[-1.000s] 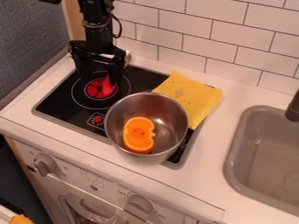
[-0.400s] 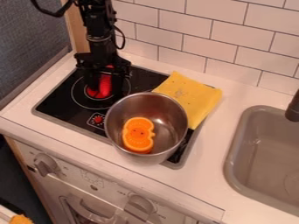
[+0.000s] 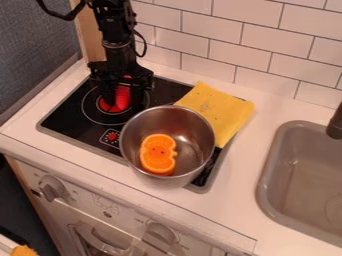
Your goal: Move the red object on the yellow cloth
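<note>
The black claw point(image 3: 122, 103) covers parts of the red object point(image 3: 121, 96), whose full outline, perhaps elongated, cannot be made out. The black robot arm point(image 3: 116, 22) is cut by the upper edge. The round steel pot point(image 3: 195, 120) conceals part of the black glass stove point(image 3: 67, 111) and a corner of the yellow cloth point(image 3: 226, 111). Right edge: grey sink point(image 3: 270, 155) and dark faucet point(image 3: 336, 122), truncated. Lower left corner: orange item point(image 3: 24, 251), cropped, identity indeterminable.

White, dark-jointed wall tiles point(image 3: 260, 32) rise behind the counter point(image 3: 244, 165) (1 textured blue-grey panel point(image 3: 33, 60) stands at left).
</note>
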`<state>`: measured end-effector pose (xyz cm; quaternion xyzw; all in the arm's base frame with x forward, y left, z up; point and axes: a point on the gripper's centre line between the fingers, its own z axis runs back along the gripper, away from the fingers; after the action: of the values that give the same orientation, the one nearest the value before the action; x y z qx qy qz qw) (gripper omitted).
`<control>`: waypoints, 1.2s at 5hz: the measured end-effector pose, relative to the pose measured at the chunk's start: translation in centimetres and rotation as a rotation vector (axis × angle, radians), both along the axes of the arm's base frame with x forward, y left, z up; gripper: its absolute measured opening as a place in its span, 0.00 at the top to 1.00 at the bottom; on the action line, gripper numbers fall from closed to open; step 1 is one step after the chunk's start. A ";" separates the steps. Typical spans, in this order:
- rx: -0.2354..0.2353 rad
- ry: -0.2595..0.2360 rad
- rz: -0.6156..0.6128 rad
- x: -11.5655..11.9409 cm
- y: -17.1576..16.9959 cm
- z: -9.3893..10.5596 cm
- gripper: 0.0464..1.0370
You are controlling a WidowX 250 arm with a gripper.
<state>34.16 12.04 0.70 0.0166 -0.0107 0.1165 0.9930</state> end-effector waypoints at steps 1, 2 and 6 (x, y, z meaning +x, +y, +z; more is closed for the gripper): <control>0.005 0.010 -0.014 0.0 -0.3 0.0 0.61; 0.017 0.034 -0.055 0.1 -1.1 0.2 0.62; -0.003 -0.048 -0.392 2.1 -15.7 3.2 0.62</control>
<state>36.25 -3.66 3.86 0.0101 -0.0372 -0.0787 0.9962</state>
